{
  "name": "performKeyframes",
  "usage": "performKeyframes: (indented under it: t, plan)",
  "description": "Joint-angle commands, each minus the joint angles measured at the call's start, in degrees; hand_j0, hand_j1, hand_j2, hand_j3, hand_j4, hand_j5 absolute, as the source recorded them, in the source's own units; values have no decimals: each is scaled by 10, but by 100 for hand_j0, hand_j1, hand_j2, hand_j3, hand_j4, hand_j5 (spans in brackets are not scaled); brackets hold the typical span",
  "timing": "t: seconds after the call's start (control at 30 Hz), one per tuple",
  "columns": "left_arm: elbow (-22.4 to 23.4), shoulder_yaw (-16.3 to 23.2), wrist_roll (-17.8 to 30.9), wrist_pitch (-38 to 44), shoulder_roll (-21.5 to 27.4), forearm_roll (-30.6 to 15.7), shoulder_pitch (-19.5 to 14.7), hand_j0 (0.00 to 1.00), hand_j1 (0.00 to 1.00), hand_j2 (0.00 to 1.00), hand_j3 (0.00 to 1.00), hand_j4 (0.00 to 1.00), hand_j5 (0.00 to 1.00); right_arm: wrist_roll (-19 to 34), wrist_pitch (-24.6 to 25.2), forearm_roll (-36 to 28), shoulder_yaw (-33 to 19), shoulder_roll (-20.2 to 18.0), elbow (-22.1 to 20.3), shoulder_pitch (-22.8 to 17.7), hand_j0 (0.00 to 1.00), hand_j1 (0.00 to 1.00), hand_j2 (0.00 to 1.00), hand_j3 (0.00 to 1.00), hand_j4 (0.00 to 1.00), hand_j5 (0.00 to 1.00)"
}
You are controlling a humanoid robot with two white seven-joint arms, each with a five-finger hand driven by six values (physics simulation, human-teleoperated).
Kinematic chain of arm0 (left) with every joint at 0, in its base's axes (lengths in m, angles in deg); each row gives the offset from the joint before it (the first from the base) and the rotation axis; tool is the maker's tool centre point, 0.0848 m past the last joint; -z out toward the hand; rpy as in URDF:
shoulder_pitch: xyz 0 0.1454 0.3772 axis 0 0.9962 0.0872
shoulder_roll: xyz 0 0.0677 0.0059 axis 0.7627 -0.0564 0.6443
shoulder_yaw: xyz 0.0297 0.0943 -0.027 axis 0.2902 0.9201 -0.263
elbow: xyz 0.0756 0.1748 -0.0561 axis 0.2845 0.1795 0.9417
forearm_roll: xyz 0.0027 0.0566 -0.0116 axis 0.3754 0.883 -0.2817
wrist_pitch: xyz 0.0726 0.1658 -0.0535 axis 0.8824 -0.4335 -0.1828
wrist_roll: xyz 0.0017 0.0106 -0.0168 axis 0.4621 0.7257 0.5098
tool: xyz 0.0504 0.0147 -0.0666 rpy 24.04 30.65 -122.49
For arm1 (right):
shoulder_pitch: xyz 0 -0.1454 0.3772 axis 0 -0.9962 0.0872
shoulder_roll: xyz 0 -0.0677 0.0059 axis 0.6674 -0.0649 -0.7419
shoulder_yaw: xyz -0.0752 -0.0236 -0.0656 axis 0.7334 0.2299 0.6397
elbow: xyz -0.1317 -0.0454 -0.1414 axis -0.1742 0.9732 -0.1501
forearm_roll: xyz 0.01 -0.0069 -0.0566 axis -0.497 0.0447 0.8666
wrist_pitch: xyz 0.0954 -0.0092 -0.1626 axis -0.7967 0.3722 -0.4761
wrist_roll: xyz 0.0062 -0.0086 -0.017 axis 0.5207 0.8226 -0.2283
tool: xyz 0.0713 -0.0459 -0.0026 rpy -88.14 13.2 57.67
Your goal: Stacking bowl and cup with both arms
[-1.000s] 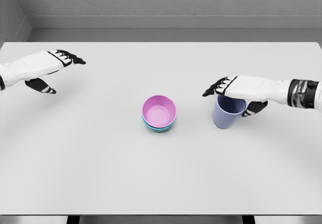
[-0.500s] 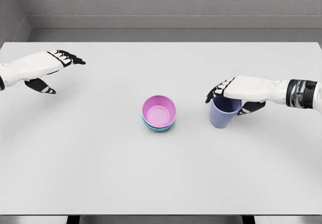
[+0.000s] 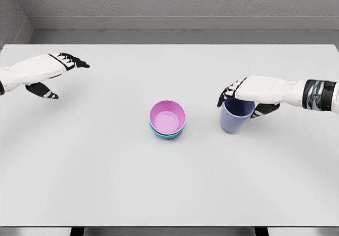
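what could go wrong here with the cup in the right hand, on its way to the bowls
The right hand grips the blue cup only at its rim, so it could slip or tilt. The pink bowl sits loosely nested in the teal bowl; a hard or off-centre placement might shove the stack.

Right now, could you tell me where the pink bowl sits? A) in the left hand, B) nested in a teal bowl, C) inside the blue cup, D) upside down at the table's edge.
B: the pink bowl sits open side up in the teal bowl, mid-table.
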Motion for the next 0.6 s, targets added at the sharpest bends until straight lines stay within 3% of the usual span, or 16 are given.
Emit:
performKeyframes:
  t: [0.0, 0.57]
  plan:
    - [0, 0, 0, 1, 1, -4, -1, 100, 100, 100, 100, 100, 100, 0, 2, -3, -5, -1, -7, 0, 64, 64, 64, 64, 64, 64]
    - [0, -1, 0, 1, 2, -4, -1, 100, 100, 100, 100, 100, 100, 0, 5, -5, -35, -1, -77, 2, 64, 64, 64, 64, 64, 64]
